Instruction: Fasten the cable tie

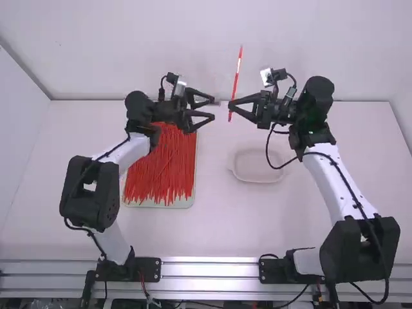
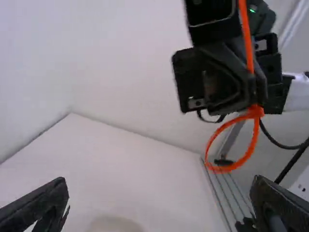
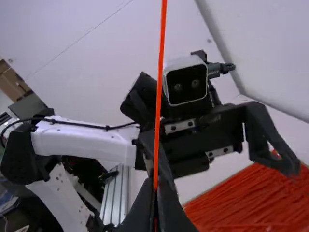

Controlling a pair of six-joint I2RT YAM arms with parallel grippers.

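While right end effector [image 1: 230, 107] is clenching upright tie [image 1: 237, 71], left end effector [image 1: 210, 108] is hanging released, facing it; tie pile [image 1: 164, 159], tub [image 1: 236, 169] are lying on table [image 1: 290, 215].

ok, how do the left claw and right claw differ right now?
The left claw is open wide; the right claw is shut tight. The left claw holds nothing; the right claw grips a red cable tie standing upright. Both are black, raised, and face each other.
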